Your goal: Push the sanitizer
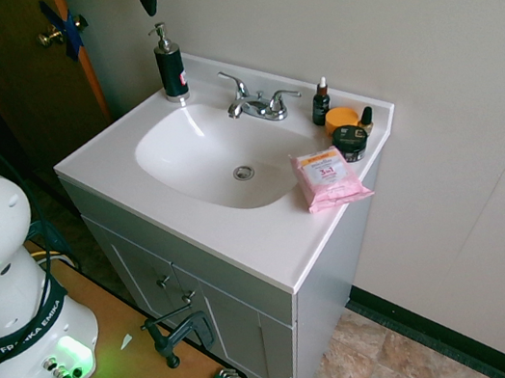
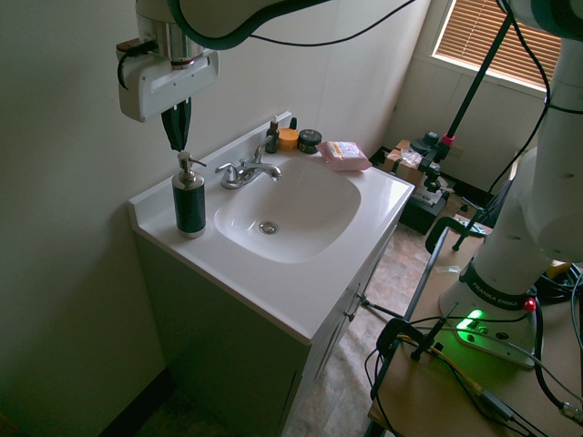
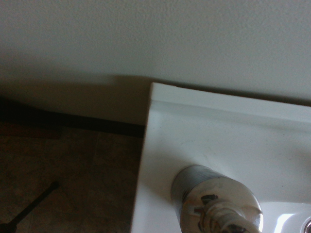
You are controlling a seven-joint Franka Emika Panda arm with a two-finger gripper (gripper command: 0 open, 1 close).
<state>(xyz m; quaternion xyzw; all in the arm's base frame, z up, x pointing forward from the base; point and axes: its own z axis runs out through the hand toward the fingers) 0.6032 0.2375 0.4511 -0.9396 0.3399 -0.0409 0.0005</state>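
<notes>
The sanitizer [image 1: 170, 65] is a tall dark pump bottle with a silver pump head, standing upright on the back corner of the white sink counter [image 1: 242, 240], next to the wall. In the second exterior view the sanitizer [image 2: 189, 199] stands at the counter's left end. My gripper [image 2: 176, 143] hangs shut just above its pump head, fingers together and pointing down, holding nothing. Only the dark fingertips of the gripper [image 1: 147, 7] show at the top edge of the first exterior view. From above, the wrist view shows the sanitizer [image 3: 214, 199] and the counter's corner.
A chrome faucet [image 1: 255, 103] stands behind the basin [image 1: 212, 152]. At the counter's far corner sit a small dropper bottle [image 1: 321, 103], an orange jar [image 1: 342, 118], a dark jar [image 1: 351, 142] and a pink wipes pack [image 1: 329, 176]. The wall runs close behind the sanitizer.
</notes>
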